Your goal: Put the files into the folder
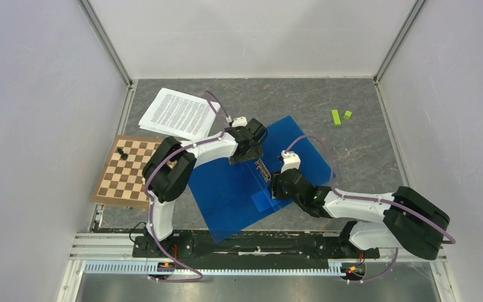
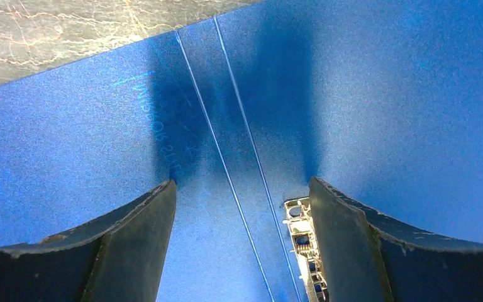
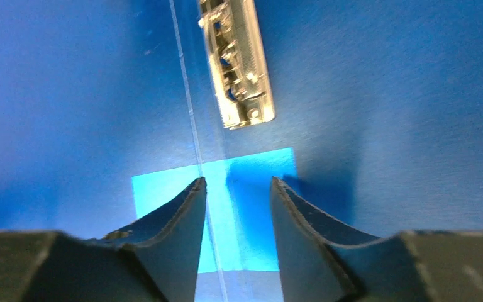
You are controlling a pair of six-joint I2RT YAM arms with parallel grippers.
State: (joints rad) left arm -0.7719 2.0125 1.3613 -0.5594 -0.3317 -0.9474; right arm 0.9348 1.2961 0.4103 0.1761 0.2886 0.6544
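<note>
The blue folder point(image 1: 226, 189) lies opened flat on the table, its metal clip point(image 1: 263, 170) showing beside the spine. The files point(image 1: 179, 113), a stack of printed white sheets, rest on the table behind the folder's left corner, untouched. My left gripper point(image 1: 246, 154) hovers low over the spine at the clip's far end; in its wrist view the left gripper point(image 2: 242, 189) is wide open, with the clip point(image 2: 302, 239) just inside the right finger. My right gripper point(image 1: 272, 192) is at the clip's near end. In its wrist view the right gripper point(image 3: 238, 185) is open and empty over a light blue patch point(image 3: 251, 170), the clip point(image 3: 238, 63) ahead.
A wooden chessboard point(image 1: 126, 173) with a black piece point(image 1: 122, 153) lies left of the folder, partly under the left arm. Two green blocks point(image 1: 336, 117) sit at the back right. Grey walls close in the table on three sides.
</note>
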